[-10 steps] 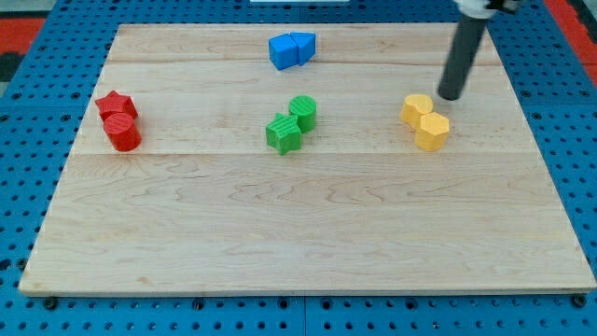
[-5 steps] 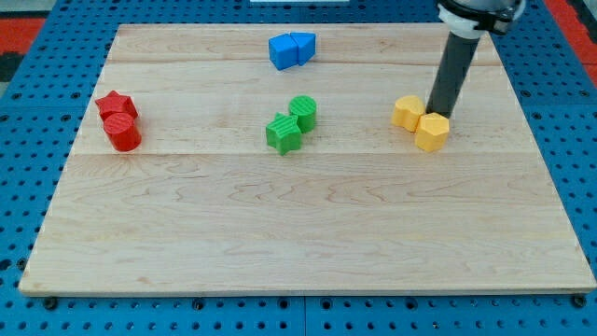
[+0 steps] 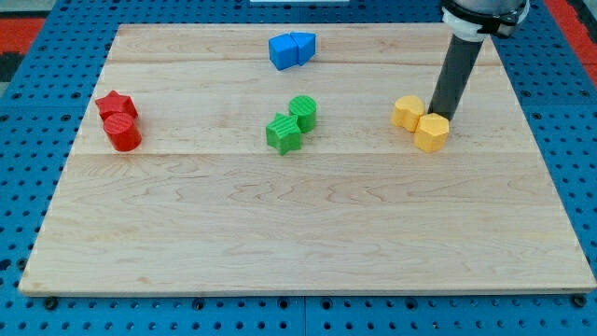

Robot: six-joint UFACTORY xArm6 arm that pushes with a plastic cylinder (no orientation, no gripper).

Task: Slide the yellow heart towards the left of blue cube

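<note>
The yellow heart (image 3: 407, 112) lies on the wooden board's right side, touching a yellow hexagon block (image 3: 432, 132) to its lower right. My tip (image 3: 438, 112) stands just right of the heart and directly above the hexagon, close against both. The blue cube (image 3: 282, 51) sits at the view's top centre with a blue wedge-shaped block (image 3: 304, 45) touching its right side. The heart is far to the right of and below the blue cube.
A green star (image 3: 283, 133) and green cylinder (image 3: 303, 111) touch each other at the board's centre. A red star (image 3: 115, 105) and red cylinder (image 3: 122, 132) sit together at the left. The board (image 3: 298, 233) lies on a blue pegboard.
My tip moved left and toward the camera from behind the yellow pair to beside the heart, nudging the heart slightly left. In the last half second almost nothing moved.
</note>
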